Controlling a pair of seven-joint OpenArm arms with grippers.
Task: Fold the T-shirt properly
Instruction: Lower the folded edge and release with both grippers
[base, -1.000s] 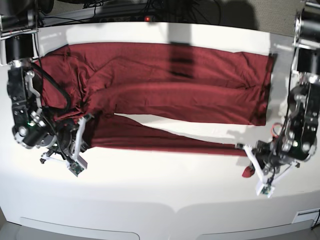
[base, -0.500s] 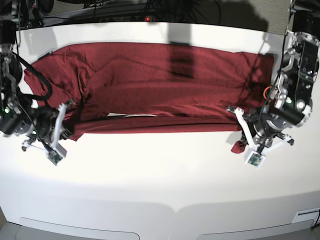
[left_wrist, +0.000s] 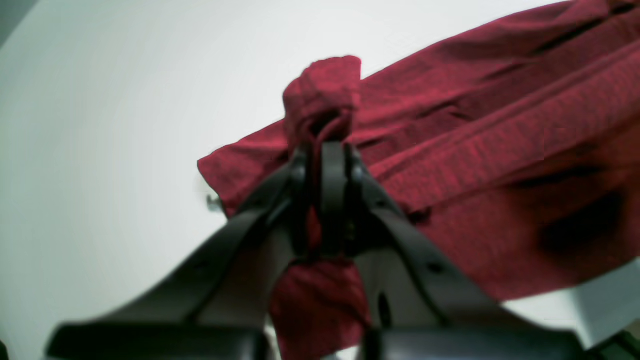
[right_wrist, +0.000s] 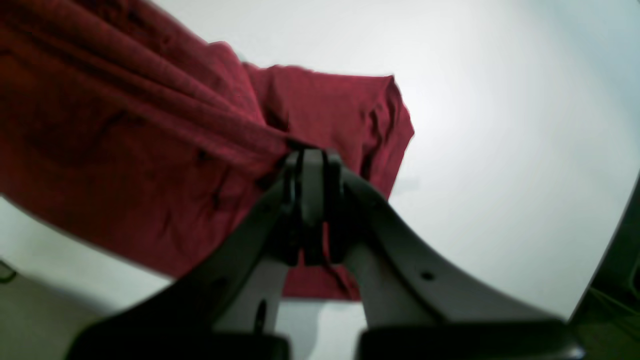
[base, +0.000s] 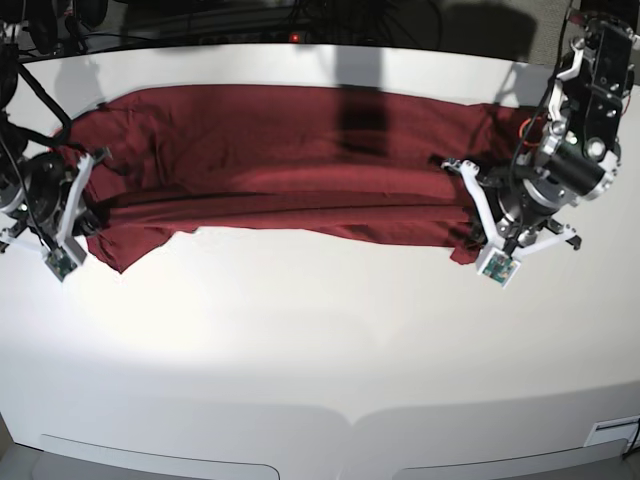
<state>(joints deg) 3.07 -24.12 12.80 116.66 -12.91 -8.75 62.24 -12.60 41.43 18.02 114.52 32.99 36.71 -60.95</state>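
Note:
The maroon T-shirt (base: 300, 160) lies spread lengthwise across the far half of the white table (base: 320, 350), with its near edge held up over the body. My left gripper (base: 473, 240) is at the shirt's right end, shut on a bunch of the cloth. In the left wrist view the fingers (left_wrist: 332, 170) pinch the T-shirt (left_wrist: 500, 150), with a knot of cloth sticking up above them. My right gripper (base: 85, 225) is at the shirt's left end, shut on fabric. In the right wrist view its fingers (right_wrist: 312, 170) clamp a taut fold of the T-shirt (right_wrist: 125, 150).
Dark cables and a device with a red light (base: 295, 38) run along the table's far edge. The near half of the table is bare white surface, and the rounded front edge (base: 350, 420) lies below it.
Both grippers have moved away from the front edge toward the far side, dragging the shirt's near strip with them. That strip now hangs stretched between them above the body.

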